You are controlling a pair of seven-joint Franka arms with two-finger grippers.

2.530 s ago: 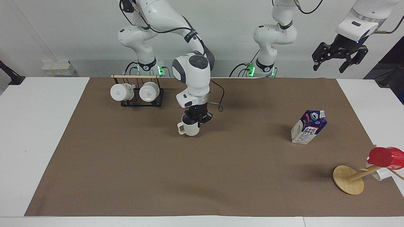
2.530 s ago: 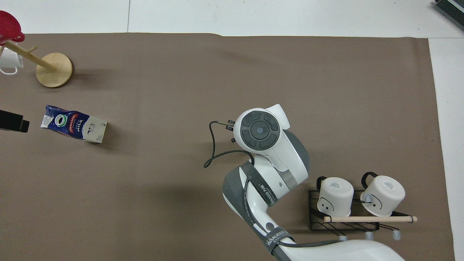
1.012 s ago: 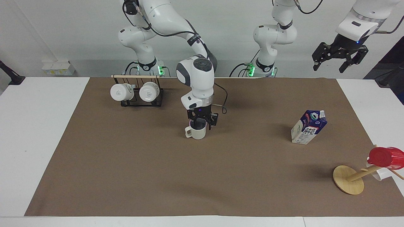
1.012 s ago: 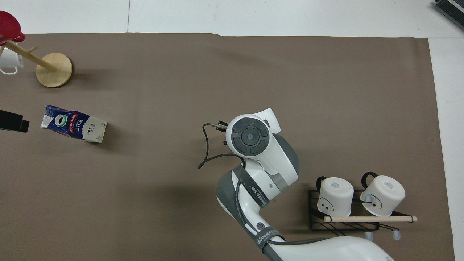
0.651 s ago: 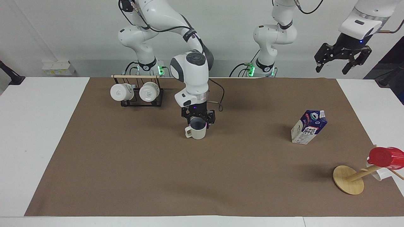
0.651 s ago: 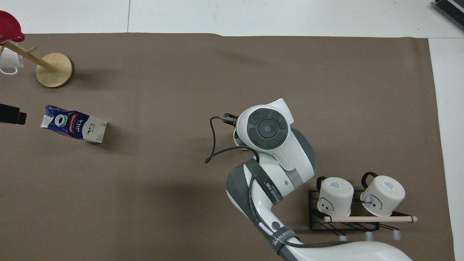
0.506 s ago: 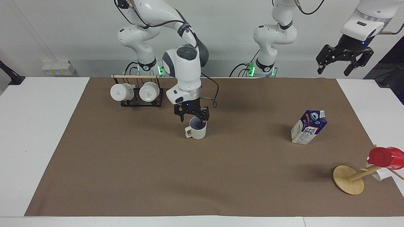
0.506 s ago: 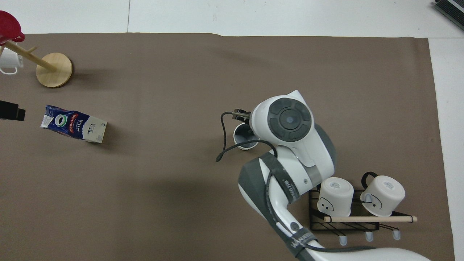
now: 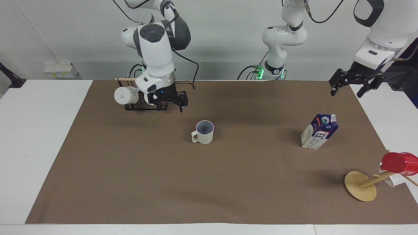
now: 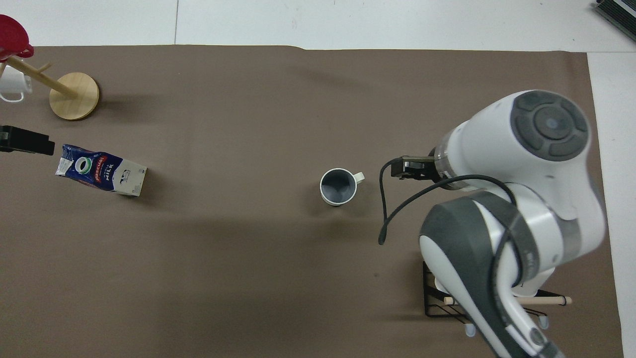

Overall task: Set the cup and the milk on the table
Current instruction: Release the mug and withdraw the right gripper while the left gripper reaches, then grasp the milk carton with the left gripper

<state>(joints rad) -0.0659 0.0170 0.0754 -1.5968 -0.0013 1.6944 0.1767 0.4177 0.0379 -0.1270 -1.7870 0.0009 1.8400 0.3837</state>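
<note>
The cream cup stands upright on the brown sheet of the table, near its middle, with nothing touching it; it also shows in the overhead view. The milk stands upright on the sheet toward the left arm's end, and shows in the overhead view. My right gripper is open and empty, raised over the sheet beside the mug rack. My left gripper is open and empty, in the air over the sheet's edge at the milk's end.
A black rack with a white mug stands near the right arm's base. An upright wooden mug tree with a red cup stands at the left arm's end, farther from the robots than the milk.
My right gripper opened and let go of the cup, then rose and drew back toward the rack. The cup stays on the sheet. My left gripper came lower.
</note>
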